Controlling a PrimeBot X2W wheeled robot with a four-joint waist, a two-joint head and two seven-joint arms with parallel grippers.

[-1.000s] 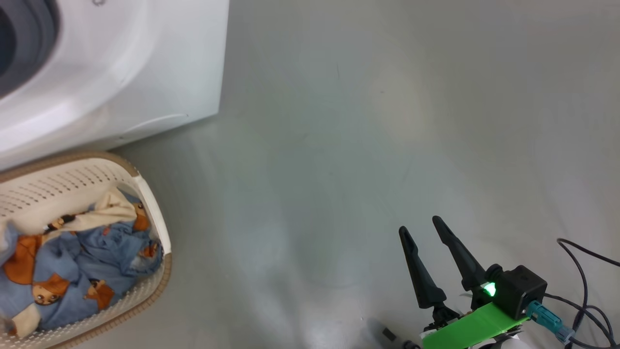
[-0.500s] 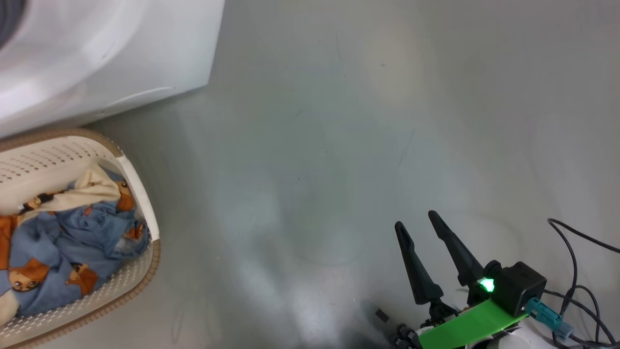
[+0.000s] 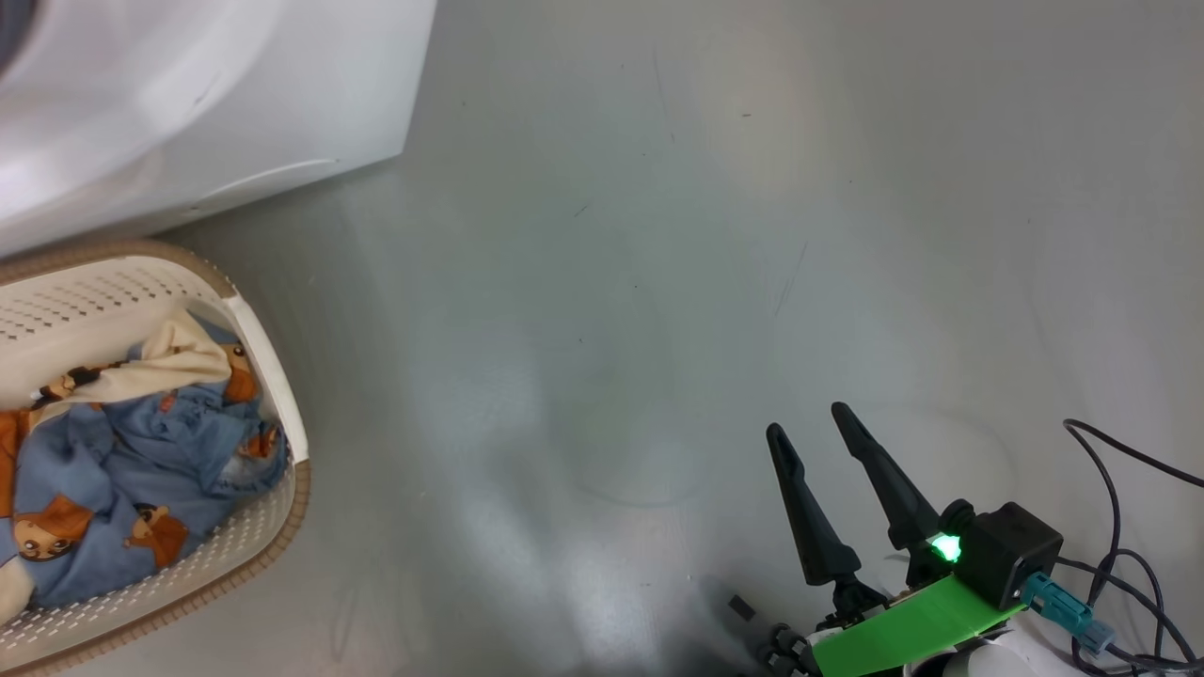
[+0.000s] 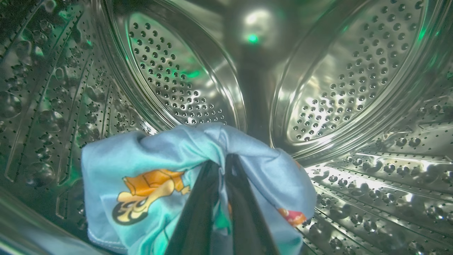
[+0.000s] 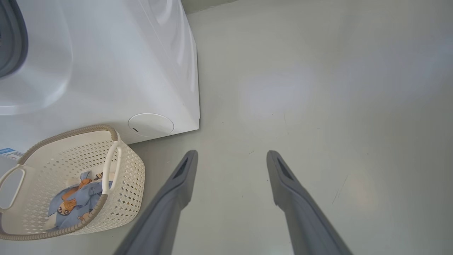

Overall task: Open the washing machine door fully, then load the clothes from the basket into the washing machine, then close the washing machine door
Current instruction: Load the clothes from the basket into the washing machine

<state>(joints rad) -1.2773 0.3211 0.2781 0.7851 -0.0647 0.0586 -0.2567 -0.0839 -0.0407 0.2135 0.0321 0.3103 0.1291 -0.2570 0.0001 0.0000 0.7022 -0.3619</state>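
Left gripper (image 4: 222,161) is inside the perforated steel drum (image 4: 354,71), its two dark fingers pinched together on a soft light-blue fabric piece (image 4: 148,163) printed with an orange-brown cartoon bear. The fabric bunches over the fingertips and hangs to the lower left in front of the drum wall. Can't tell if it touches the steel.

Small rectangular cream plastic basket (image 3: 282,395), with perforated sides and a brown rim band, stands on the grey floor (image 3: 658,282) just beside the front of the big white washing machine (image 3: 188,94). Blue bear-print clothes (image 3: 122,470) lie in it, with a cream-white cloth on top.

Right gripper (image 3: 804,417) sits at lower right in the head view, jaws spread wide with nothing between them, over bare floor and well apart from the basket. Black cables (image 3: 1119,489) trail on the floor by its wrist.
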